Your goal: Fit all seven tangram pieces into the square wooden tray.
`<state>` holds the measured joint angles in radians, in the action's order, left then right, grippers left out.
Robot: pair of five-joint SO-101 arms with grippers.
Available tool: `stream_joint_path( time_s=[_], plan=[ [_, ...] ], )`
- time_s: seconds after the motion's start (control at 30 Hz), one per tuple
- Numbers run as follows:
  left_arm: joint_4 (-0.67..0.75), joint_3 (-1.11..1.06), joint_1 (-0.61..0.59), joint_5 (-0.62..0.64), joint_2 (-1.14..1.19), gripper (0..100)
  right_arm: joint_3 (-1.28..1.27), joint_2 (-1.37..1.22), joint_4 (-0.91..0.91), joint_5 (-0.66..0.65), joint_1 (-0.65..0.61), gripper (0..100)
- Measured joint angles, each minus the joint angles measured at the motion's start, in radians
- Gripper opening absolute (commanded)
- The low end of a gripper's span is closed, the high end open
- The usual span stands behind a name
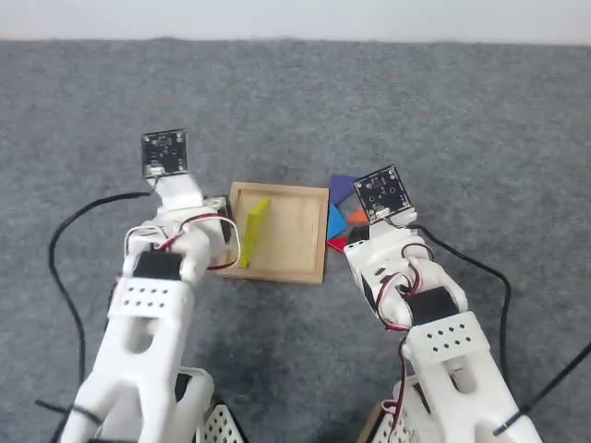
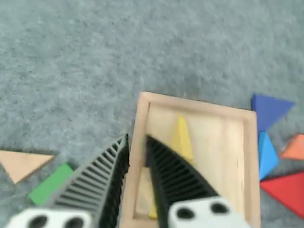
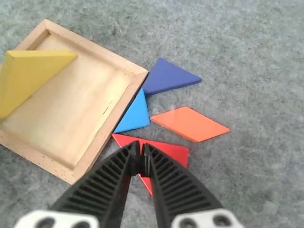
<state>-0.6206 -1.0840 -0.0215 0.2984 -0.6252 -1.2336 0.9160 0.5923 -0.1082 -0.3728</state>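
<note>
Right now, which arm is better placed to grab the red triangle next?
Right. The right gripper sits shut directly over the red triangle, beside the wooden tray. The left gripper is at the tray's opposite wall, by the leaning yellow triangle.

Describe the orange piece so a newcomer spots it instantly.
Find the wooden tray; look on the carpet beside it, near the right claw. The orange piece there is the only parallelogram; its neighbours are triangles.
</note>
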Motion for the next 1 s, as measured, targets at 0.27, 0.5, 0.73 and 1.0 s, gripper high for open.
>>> stream_joint_path(
  time_s=[0.27, 0.5, 0.73, 1.0],
  plan=[
    [-0.046, 0.133, 0.101, 0.000, 0.301, 1, 0.000, 0.000, 0.000, 0.000, 0.000, 0.8],
    [-0.081, 0.158, 0.152, -0.054, 0.304, 1, 0.000, 0.000, 0.000, 0.000, 0.000, 0.9],
    [-0.044, 0.064, 0.152, -0.063, 0.181, 2, 0.000, 0.000, 0.000, 0.000, 0.000, 0.9],
    [-0.029, 0.046, 0.198, -0.064, 0.130, 8, 0.000, 0.000, 0.000, 0.000, 0.000, 0.7]
  ],
)
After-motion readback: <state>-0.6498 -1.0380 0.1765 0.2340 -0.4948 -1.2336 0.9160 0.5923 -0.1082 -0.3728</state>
